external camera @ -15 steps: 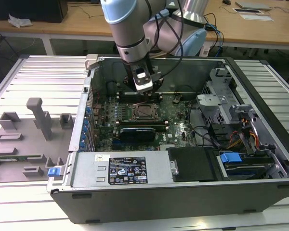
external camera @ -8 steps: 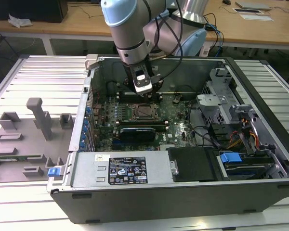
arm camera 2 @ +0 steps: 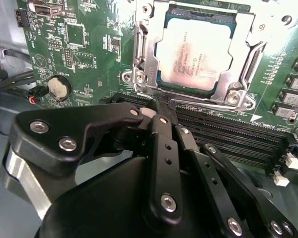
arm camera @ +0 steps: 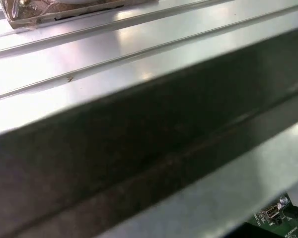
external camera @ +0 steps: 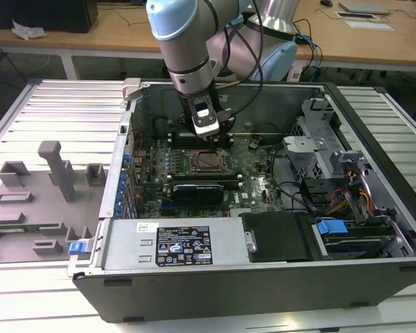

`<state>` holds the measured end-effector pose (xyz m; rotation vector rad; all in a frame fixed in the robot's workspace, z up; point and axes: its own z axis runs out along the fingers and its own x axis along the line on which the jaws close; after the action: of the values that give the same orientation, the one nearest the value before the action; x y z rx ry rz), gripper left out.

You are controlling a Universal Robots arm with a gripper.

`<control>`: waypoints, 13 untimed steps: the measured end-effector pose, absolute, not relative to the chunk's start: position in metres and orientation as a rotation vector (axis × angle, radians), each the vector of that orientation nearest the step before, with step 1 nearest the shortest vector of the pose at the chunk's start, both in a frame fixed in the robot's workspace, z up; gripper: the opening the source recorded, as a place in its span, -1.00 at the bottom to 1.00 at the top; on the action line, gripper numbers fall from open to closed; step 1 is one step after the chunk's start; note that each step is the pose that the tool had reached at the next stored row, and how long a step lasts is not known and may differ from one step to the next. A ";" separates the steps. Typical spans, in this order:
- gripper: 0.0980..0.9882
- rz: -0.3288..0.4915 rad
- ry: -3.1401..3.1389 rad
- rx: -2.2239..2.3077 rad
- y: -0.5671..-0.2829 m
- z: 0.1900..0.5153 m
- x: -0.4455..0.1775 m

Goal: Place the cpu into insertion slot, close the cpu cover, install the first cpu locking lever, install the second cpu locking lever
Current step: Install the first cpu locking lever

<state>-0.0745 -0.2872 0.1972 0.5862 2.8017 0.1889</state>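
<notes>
Cpu [arm camera 2: 193, 54] seated in the insertion slot [arm camera 2: 203, 10] on the green motherboard [arm camera 2: 79, 44], cpu cover [arm camera 2: 146, 54] lying flat around it, gripper [arm camera 2: 154, 110] near the socket, fingers pressed together, holding nothing.

lab; slatted metal bench [external camera: 55, 104]; wooden desks [external camera: 114, 29]

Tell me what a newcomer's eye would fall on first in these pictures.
The dull silver-grey square cpu lies amid the green motherboard, with the thin silver metal cpu cover framing it. Close by in the second wrist view hangs the black gripper, shut. In the exterior view, the grey robot arm reaches down into the open black computer case.
</notes>
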 end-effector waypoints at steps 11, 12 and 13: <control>-0.98 0.220 2.802 0.593 -0.291 0.195 -0.074; -0.98 0.229 2.802 0.594 -0.291 0.195 -0.074; -0.98 0.233 2.802 0.595 -0.291 0.195 -0.074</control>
<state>-0.0743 -0.2906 0.1954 0.5949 2.8024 0.2333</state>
